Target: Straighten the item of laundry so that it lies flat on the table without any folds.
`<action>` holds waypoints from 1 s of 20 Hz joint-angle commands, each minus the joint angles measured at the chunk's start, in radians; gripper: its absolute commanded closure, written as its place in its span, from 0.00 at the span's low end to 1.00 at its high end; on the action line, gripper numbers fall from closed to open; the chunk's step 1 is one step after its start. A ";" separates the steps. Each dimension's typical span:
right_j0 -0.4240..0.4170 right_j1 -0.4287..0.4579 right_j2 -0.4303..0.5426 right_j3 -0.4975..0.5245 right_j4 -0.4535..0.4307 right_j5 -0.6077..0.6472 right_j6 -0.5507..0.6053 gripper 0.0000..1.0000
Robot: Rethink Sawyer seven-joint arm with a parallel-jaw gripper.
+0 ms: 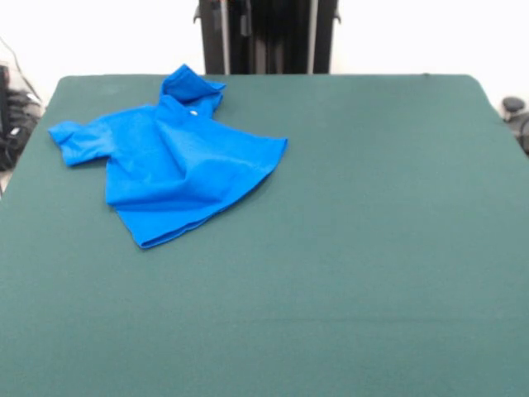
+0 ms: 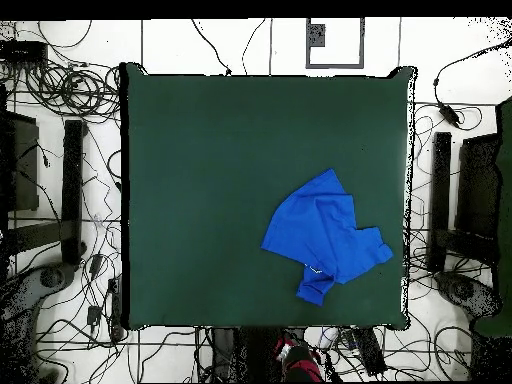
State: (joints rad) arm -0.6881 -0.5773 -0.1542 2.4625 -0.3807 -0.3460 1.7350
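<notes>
One sleeve of the item of laundry (image 1: 169, 159) lies folded near the robot-side edge of the table (image 1: 372, 248), so I judge flattening not yet begun; next comes a pinch there, though I cannot tell the state of the gripper (image 2: 300, 358).

Black pedestal column (image 1: 266, 37) with grey vertical strips; red arm part (image 2: 300, 362).
</notes>
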 commanded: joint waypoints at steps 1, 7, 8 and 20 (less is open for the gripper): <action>0.006 0.022 0.056 -0.057 -0.001 0.021 0.167 0.00; -0.030 0.017 0.078 -0.096 0.005 0.084 0.140 0.00; -0.038 0.013 0.077 -0.102 0.004 0.099 0.131 0.00; -0.140 0.062 0.102 -0.165 -0.050 0.121 0.085 0.00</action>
State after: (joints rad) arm -0.8187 -0.5760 -0.1541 2.4598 -0.4068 -0.3222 1.7350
